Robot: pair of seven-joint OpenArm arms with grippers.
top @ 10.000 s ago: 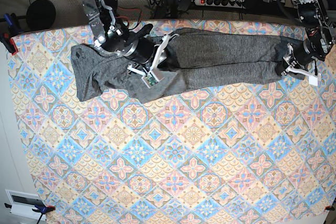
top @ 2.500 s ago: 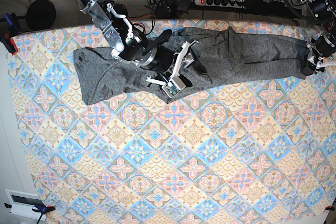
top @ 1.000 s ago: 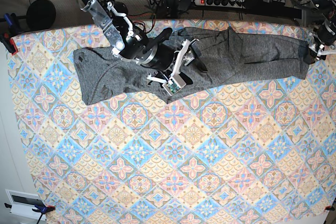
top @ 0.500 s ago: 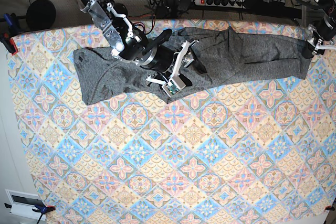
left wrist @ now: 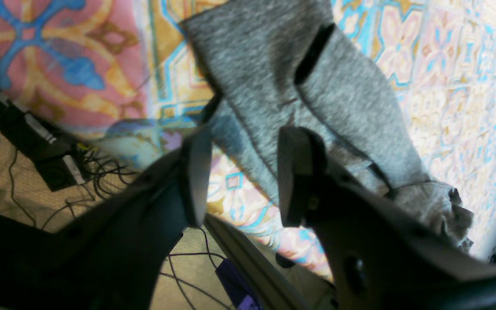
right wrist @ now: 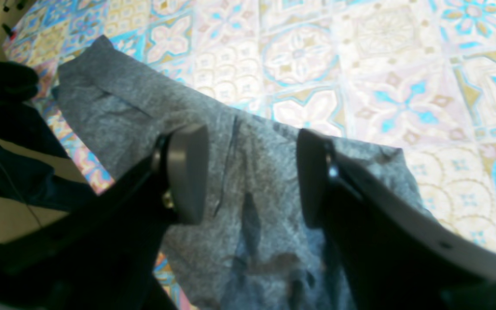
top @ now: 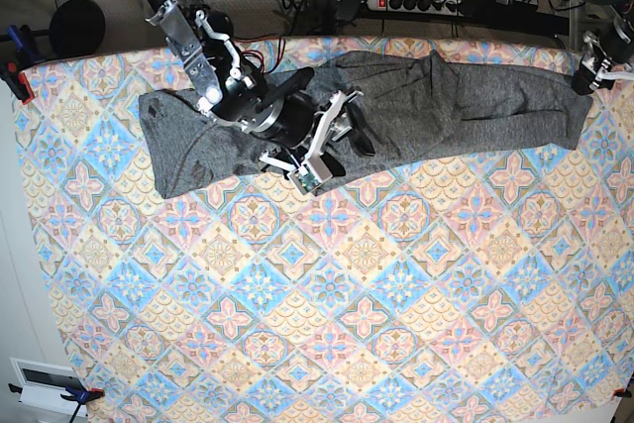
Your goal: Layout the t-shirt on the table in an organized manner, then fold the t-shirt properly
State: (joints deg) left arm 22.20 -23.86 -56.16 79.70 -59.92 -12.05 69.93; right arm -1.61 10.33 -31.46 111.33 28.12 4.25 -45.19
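Between the pads of the right gripper (right wrist: 248, 176) only grey knit is seen: the jaws stand wide apart, nothing is pinched, and the cloth of the t-shirt (top: 396, 111) lies flat beneath and ahead of them, with a crease running away from the gap toward the far hem. In the base view this gripper is placed over the middle of the garment, at its near edge, so the cloth extends away from it on both sides. The left gripper (left wrist: 241, 172) is likewise seen parted, though less widely, and nothing is held; the narrow end of the shirt is seen past its fingertips, apart from them, with the table (left wrist: 446, 64) showing on either side of that strip. In the base view the left gripper (top: 597, 64) is found at the far edge of the table (top: 327, 344), just beside the shirt's end and clear of it. The garment is laid as one long band across the far part of the table, its long axis running side to side, bunched and doubled, not spread. The next move is judged to depend on that axis: the near hem lies directly under the right jaws, so that arm is the better placed to draw cloth toward the open near half of the table, while the left arm is nearer the outer end.
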